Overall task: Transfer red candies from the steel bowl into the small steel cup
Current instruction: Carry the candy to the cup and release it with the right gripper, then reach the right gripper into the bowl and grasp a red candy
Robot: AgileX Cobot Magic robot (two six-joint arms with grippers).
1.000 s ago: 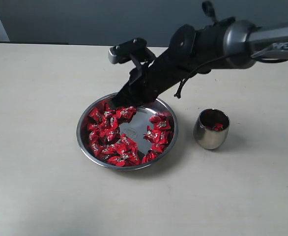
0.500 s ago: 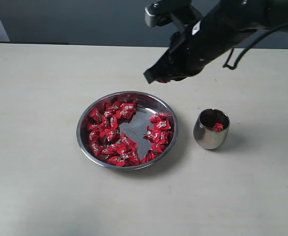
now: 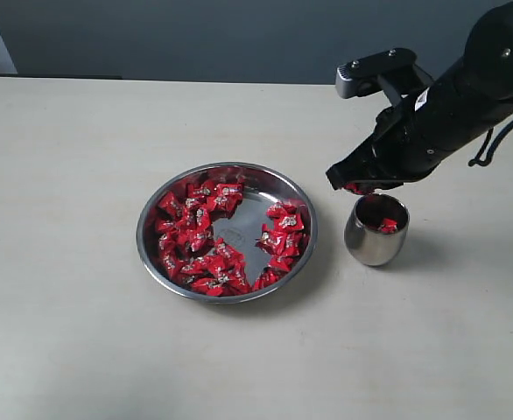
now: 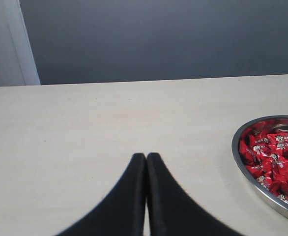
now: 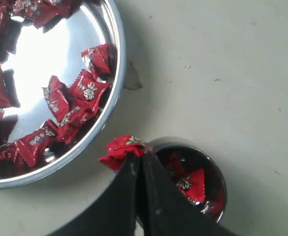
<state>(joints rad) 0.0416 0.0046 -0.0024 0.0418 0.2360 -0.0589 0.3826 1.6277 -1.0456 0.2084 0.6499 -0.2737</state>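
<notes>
Right arm pose: the black arm slopes down from the table's far right corner toward its middle, with the right gripper (image 3: 347, 183) (image 5: 139, 157) at the low end.
Right gripper state: the fingers are pressed together on one red-wrapped candy (image 3: 359, 187) (image 5: 120, 149), which sticks out at the tips.
Held candy position: it hangs just above the rim of the small rounded polished steel cup (image 3: 375, 245) (image 5: 222, 178), on the side facing the bowl.
Cup: upright, with a few red candies inside (image 3: 386, 225) (image 5: 190, 179), standing just beside the bowl toward the table's right edge.
Bowl: the wide shallow shiny steel bowl (image 3: 248, 219) (image 5: 50, 54) (image 4: 237, 153) sits near the middle of the pale table (image 3: 64, 332).
Bowl contents: many shiny red wrapped candies (image 3: 195, 236), thickest on the side toward the left edge, with bare steel at the centre.
Left gripper: the black fingers (image 4: 146, 158) are together with nothing between them, over bare table and apart from the bowl.
</notes>
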